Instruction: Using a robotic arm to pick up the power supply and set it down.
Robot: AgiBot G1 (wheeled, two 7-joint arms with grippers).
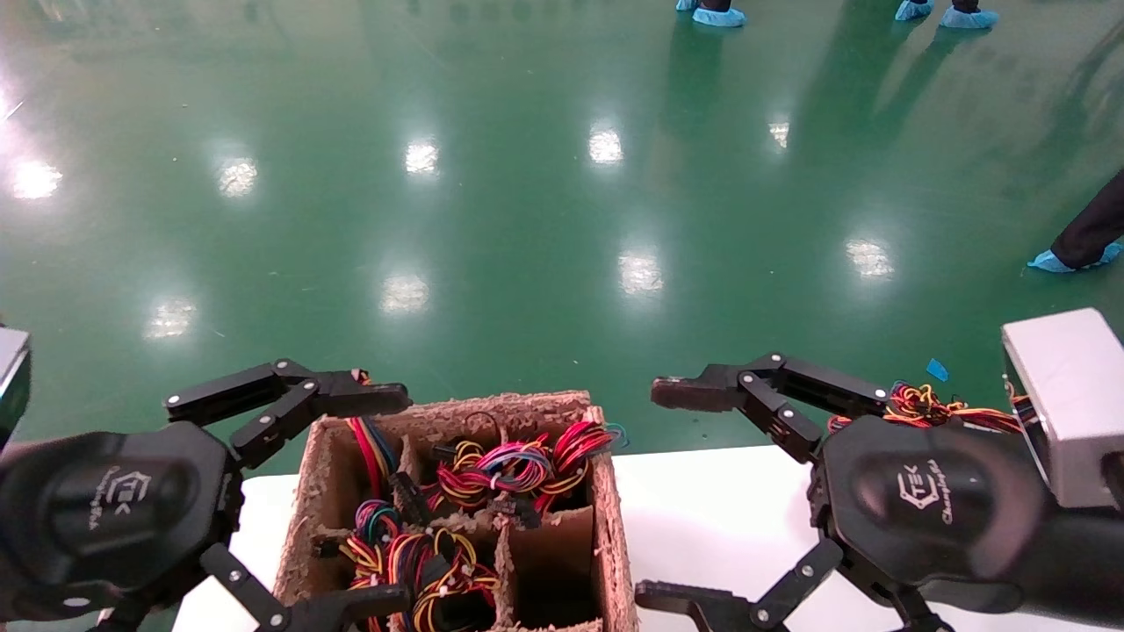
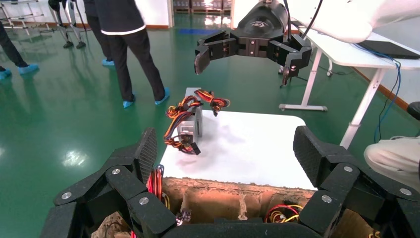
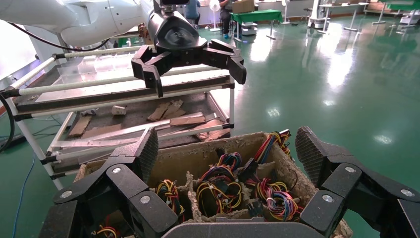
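Both claws are spread wide with nothing between the fingers. The right gripper (image 1: 654,496) hangs above the white table (image 1: 702,518), just to the right of the brown divider box (image 1: 606,527). The left gripper (image 1: 386,500) hovers over the left side of that same box, one finger past the box's far left corner and the other near its front edge.

The power supply (image 2: 190,119) isn't in either claw. From the left wrist view it stands on the table on the far side of the box from the left arm, well apart from it and close to the table's edge, with its red, yellow and black wires (image 2: 190,106) looped over the top and hanging down the side. The right gripper (image 2: 247,54) hangs in the air above it, not touching.

The box compartments are stuffed with wire bundles (image 1: 518,465), though the one at the front right (image 1: 549,562) looks dark and I can't tell what's in it.

People in blue shoe covers (image 1: 718,16) stand on the green floor (image 1: 527,219) beyond the box.
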